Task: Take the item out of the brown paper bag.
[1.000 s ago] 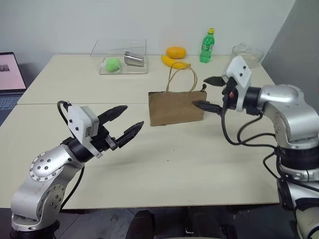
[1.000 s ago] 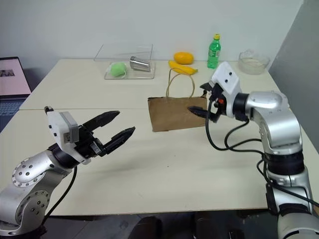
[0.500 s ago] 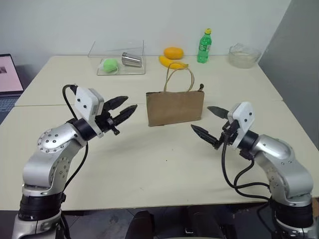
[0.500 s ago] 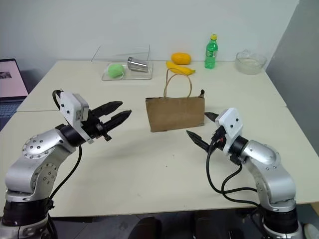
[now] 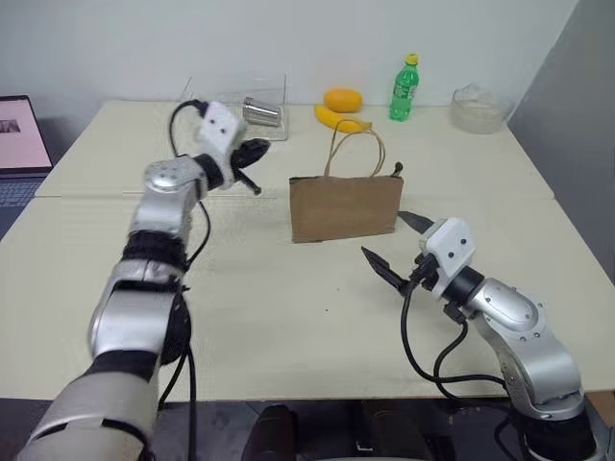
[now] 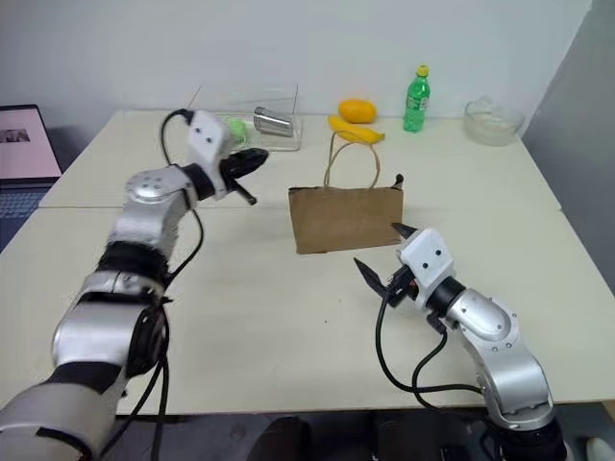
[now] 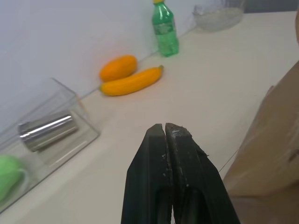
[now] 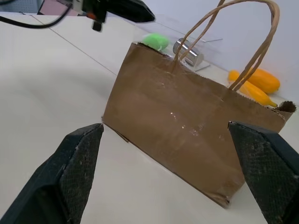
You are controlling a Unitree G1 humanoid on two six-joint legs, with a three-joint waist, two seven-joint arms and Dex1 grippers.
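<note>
while the bag stands upright: brown paper bag (image 5: 346, 208) sits at mid-table (image 5: 288, 327), its two thin loop handles (image 5: 356, 154) rising above the rim.
item: hidden; no red sauce bottle can be seen from any angle, and the bag's inside cannot be made out.
right gripper (image 5: 398, 245): just in front of the bag on its right side, pointing at the bag's broad face, black fingers spread wide with nothing between them.
left gripper (image 5: 252, 154): raised over the table off the bag's left end, apart from it, fingers pressed together on nothing.
behind the bag: yellow banana (image 5: 338, 119) and orange fruit (image 5: 341, 99) side by side near the wall, green soda bottle (image 5: 405, 88) upright to their right, glass bowl (image 5: 478, 108) at the far right corner.
far left of those: clear plastic box (image 6: 252, 123) holding a metal cup (image 5: 261, 110) on its side and a green ball (image 7: 8, 169).
left edge: laptop (image 5: 17, 144), screen lit.
</note>
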